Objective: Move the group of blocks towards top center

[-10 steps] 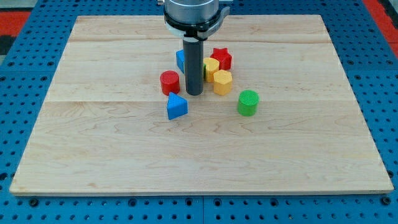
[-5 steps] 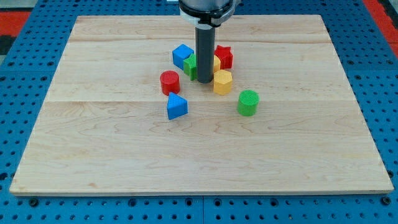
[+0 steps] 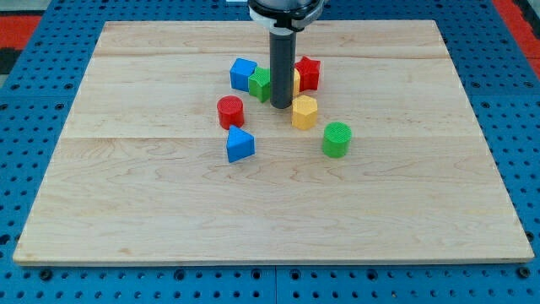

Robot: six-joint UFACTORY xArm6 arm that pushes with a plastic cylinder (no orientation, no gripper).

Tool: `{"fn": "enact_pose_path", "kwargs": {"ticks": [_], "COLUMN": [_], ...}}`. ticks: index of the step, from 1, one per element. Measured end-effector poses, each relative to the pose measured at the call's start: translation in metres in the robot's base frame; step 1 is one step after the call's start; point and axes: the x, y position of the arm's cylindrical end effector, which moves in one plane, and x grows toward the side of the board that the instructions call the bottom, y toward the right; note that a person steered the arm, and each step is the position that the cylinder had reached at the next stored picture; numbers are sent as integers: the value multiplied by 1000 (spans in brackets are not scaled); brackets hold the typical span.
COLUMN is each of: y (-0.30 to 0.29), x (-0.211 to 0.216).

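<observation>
Blocks (image 3: 293, 110) cluster loosely, red, blue, green, yellow, around my tip (image 3: 281, 106).

- Arm comes in from the board's top edge, approx. at its centre; only the lowest part shows, rest cut off by the view's top.
- Wrist end: round grey/silver collar w/ dark underside, sitting right over the top edge, slightly to the view's right of centre.
- Rod: straight, dark, upright, no visible tilt; hangs down from the collar into the upper-middle of the board.
- My tip (image 3: 281, 107) sits at board level, well clear of the left, right and bottom edges, nearer the top edge than the bottom.
- No gripper or fingers on this arm, just the rod.
</observation>
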Motion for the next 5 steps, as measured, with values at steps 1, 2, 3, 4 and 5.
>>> {"fn": "enact_pose_path", "kwargs": {"ticks": [1, 2, 3, 4, 5], "y": [0, 0, 0, 0, 0], "x": [-13, -27, -37, -30, -7]}}
